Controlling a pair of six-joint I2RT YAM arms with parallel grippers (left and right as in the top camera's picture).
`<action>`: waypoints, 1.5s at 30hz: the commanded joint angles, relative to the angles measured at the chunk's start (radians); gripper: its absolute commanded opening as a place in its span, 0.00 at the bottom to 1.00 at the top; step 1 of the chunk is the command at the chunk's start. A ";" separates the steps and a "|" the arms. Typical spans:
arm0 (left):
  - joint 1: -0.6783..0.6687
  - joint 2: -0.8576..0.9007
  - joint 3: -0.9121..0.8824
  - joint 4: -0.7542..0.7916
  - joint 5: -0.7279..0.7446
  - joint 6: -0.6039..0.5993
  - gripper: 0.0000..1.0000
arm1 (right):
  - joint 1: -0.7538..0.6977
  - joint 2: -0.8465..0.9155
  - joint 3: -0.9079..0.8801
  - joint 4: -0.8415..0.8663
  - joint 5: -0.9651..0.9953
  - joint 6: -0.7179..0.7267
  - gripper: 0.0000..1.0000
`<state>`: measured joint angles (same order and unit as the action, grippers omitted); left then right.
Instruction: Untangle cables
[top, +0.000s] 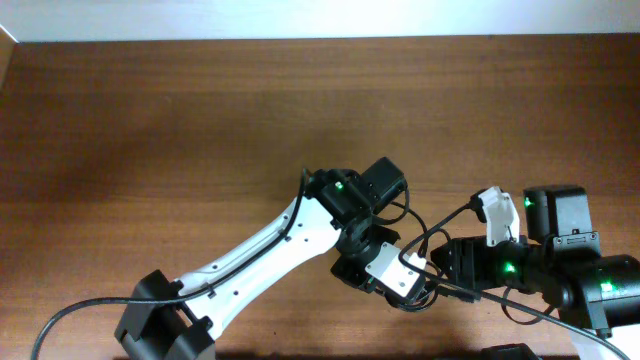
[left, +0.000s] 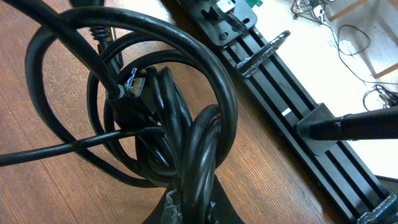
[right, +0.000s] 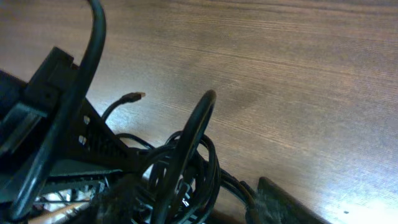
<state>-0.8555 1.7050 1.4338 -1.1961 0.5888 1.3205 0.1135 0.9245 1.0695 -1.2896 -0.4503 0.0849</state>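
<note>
Near the worktop's (top: 200, 120) front edge, right of centre, the cables (top: 432, 292) sit bunched in a tight knot between the left end effector (top: 405, 282) and the right end effector (top: 452, 266), hard against both. The left wrist view shows thick black loops wound round one another, running down to that end effector. The left end effector is nearly shut, the right one a little over half open. One small plug (right: 134, 96) sticks out in the air, beyond the knot.

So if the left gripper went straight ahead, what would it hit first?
The bundle of black cables, coiled right in front of it, probably already touching; then the wooden table, though depth is unclear.
</note>
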 joint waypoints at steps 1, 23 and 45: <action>0.001 -0.026 0.014 0.026 0.018 -0.053 0.00 | -0.003 -0.009 0.007 -0.005 -0.016 -0.007 0.29; 0.001 -0.026 0.014 -0.065 0.244 -0.053 0.00 | -0.003 -0.004 0.008 0.253 0.465 0.001 0.99; 0.266 -0.026 0.015 0.323 0.952 -0.366 0.00 | -0.003 -0.283 0.017 0.124 0.137 0.347 0.99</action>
<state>-0.6041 1.7050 1.4345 -0.8932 1.4117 0.9527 0.1135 0.6434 1.0718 -1.1576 -0.3336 0.3634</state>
